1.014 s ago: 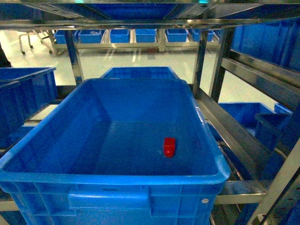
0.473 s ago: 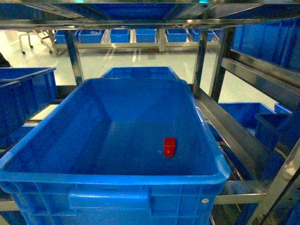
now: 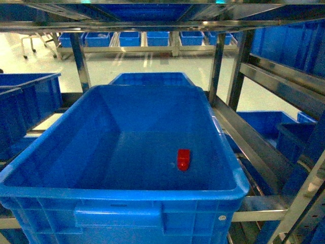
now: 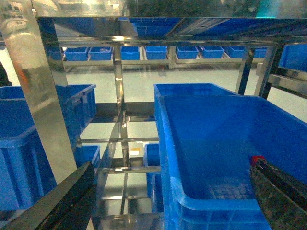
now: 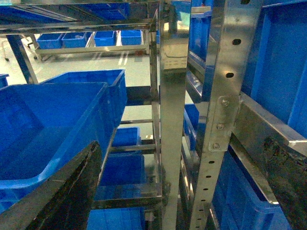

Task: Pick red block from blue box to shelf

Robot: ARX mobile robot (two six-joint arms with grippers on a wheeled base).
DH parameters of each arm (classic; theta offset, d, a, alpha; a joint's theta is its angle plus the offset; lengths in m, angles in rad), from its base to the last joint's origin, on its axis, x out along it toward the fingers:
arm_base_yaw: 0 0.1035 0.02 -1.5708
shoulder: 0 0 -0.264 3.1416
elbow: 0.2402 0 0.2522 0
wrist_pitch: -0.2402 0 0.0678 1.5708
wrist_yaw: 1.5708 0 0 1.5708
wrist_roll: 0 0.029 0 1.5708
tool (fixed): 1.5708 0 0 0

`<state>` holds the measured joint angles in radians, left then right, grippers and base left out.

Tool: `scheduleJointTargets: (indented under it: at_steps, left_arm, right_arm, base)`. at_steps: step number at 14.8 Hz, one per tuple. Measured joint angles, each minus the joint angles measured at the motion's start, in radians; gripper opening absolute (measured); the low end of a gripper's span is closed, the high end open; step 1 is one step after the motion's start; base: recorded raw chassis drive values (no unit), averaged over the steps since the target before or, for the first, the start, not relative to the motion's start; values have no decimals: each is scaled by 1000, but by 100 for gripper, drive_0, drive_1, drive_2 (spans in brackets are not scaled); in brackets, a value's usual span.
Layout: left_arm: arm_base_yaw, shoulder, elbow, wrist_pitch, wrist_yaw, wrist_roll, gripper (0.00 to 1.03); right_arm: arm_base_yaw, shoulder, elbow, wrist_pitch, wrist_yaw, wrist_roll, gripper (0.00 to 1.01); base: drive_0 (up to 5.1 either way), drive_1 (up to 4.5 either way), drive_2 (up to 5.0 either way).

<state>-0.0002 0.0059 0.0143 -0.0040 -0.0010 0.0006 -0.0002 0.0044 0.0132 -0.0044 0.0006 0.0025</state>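
My left tool (image 4: pixel 168 201) has its two dark fingers (image 4: pixel 57 203) spread wide with nothing between them, and it hangs by the near left corner of the blue box (image 3: pixel 127 193); my right tool (image 5: pixel 182 191) is wide and bare too, out past the box's right side by a shiny shelf post (image 5: pixel 172 96). The red block (image 3: pixel 183 159) lies flat on the box floor, toward the right and near the front wall, where I judge either tool could come down from above. I see no words or labels anywhere.
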Motion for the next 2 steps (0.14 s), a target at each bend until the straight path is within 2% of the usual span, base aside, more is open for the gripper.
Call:
scheduleJointTargets:
  at_steps: [2]
  left_arm:
    - [0, 0, 0, 0, 0, 0, 98]
  right_arm:
    - [0, 0, 0, 0, 0, 0, 98]
  base:
    - [0, 0, 0]
